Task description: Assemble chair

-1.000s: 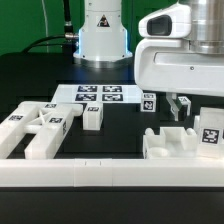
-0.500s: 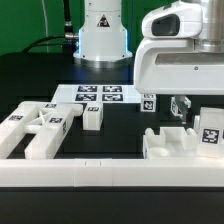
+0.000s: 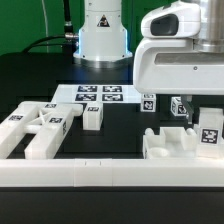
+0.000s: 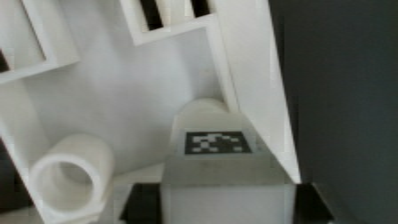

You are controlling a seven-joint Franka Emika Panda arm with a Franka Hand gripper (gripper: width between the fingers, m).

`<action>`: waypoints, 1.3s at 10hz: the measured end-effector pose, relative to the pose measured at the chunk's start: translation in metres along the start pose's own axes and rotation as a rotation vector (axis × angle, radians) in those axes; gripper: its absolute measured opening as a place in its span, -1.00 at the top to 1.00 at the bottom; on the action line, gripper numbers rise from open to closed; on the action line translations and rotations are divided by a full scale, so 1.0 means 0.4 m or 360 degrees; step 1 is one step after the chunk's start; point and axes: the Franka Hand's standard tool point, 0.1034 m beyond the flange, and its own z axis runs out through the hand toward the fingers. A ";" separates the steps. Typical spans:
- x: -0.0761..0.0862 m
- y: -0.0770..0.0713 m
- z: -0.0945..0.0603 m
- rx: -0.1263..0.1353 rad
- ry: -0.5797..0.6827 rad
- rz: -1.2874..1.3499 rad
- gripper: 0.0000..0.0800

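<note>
claw [image 3: 179, 112] — closed on tagged chair part [image 4: 217, 145] | part — wedged between both fingers, touching

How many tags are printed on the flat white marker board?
4, near the middle of the marker board: two in the back row, two in the front row. The picture is small, so a further tag may escape me.

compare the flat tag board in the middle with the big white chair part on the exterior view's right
The marker board is thin and flat; the chair part is chunky, with raised walls. The marker board shows several tags, the chair part only one that is visible. Both are white with black-and-white tags.
</note>
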 end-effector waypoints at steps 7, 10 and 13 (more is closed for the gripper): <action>0.002 -0.005 0.000 0.0031 0.0012 0.1034 0.28; 0.007 -0.007 0.001 0.0066 0.0026 0.1494 0.28; 0.008 -0.008 0.002 0.0106 0.0000 0.1930 0.28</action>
